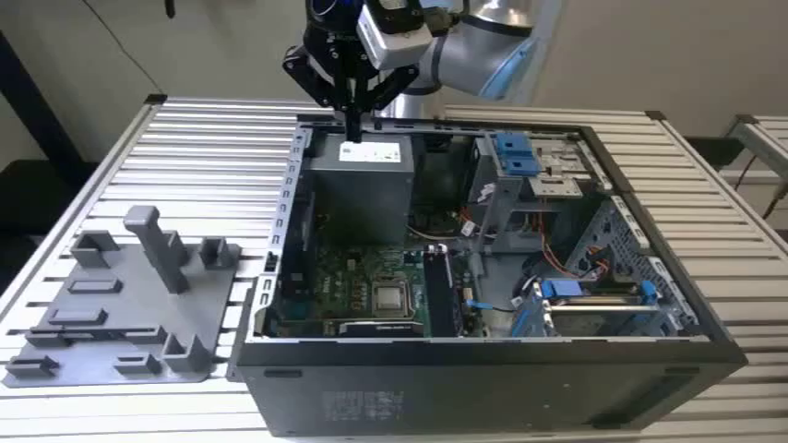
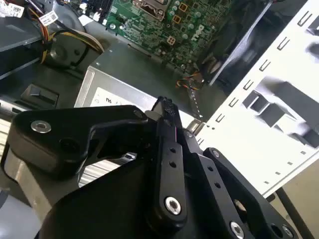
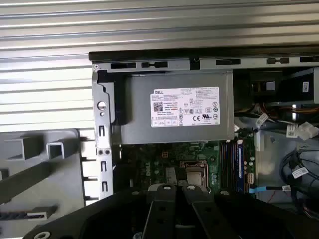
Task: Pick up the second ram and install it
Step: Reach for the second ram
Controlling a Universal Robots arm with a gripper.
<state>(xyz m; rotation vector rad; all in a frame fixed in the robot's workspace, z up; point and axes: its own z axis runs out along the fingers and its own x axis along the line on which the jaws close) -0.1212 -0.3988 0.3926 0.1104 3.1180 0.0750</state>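
My gripper (image 1: 354,132) hangs over the far end of the open computer case (image 1: 493,369), just above the grey power supply (image 1: 357,180). In both wrist views its black fingers (image 2: 164,114) are pressed together with nothing between them. In the first wrist view the gripper (image 3: 173,189) points at the labelled power supply (image 3: 174,112). Dark memory sticks (image 3: 232,164) stand upright in the slots beside the processor socket (image 3: 192,169). I cannot tell which of them is the second ram. In the exterior view that slot strip (image 1: 441,291) is a dark band on the green motherboard (image 1: 357,286).
A grey fixture plate (image 1: 124,318) with upright posts lies on the slatted table (image 1: 209,148) at the exterior view's left, close against the case. Blue drive brackets (image 1: 518,152) and loose cables (image 1: 542,277) crowd the case's right half. Its metal walls rise all round.
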